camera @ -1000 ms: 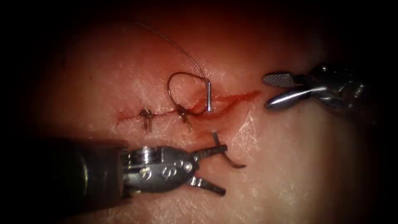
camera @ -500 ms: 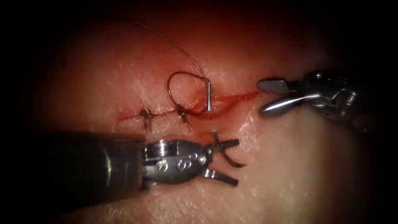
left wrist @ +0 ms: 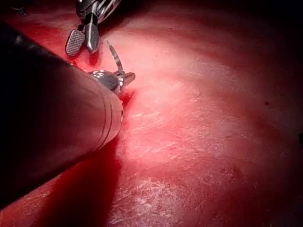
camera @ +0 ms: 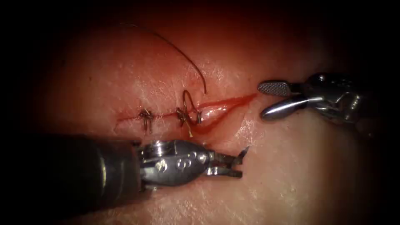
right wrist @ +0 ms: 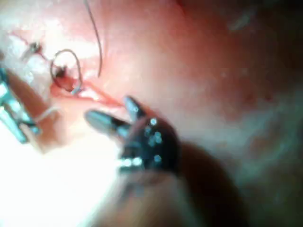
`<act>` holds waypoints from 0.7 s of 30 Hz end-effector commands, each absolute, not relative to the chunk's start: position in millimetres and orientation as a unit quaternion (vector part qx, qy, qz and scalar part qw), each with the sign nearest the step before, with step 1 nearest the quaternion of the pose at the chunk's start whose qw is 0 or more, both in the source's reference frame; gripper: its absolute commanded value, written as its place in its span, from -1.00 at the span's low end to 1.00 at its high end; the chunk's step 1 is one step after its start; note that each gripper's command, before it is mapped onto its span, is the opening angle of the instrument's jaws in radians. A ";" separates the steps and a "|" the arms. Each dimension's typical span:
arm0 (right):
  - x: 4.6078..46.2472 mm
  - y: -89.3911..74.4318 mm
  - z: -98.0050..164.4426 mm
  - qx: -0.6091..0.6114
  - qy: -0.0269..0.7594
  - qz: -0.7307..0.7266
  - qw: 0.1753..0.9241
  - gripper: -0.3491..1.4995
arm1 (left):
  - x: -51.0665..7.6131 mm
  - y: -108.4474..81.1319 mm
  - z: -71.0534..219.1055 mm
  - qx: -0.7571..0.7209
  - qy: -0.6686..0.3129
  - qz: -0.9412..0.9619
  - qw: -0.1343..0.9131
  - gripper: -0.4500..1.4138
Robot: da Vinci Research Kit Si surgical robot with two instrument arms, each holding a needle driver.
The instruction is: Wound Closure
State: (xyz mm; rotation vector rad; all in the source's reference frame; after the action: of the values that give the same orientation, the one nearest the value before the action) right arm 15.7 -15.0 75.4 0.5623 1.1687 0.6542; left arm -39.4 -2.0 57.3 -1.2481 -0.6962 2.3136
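Curved steel needle (camera: 241, 155) tip-gripped by left tool (camera: 233, 164); right tool (camera: 266, 100) agape, empty.

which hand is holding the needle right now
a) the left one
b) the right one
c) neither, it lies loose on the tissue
a: the left hand is clamped on the needle near its tip, below the cut with the needle still through the tissue, while the right hand stands open and holds nothing.
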 end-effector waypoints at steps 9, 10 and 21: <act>16.7 -16.0 75.9 0.265 0.538 0.289 0.746 0.69 | -42.1 -3.7 50.4 -0.482 -0.327 0.776 0.245 -1.00; 16.7 -16.0 75.9 0.265 0.538 0.289 0.746 0.69 | -42.1 -3.7 50.4 -0.482 -0.327 0.776 0.245 -1.00; 18.2 -17.6 75.5 0.293 0.542 0.269 0.740 0.74 | -39.9 -1.2 41.8 -0.518 -0.309 0.775 0.189 -1.00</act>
State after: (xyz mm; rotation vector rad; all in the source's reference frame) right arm 17.4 -17.1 75.0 0.6387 1.1903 0.5921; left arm -38.9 -0.4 40.6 -1.4735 -0.8350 2.1983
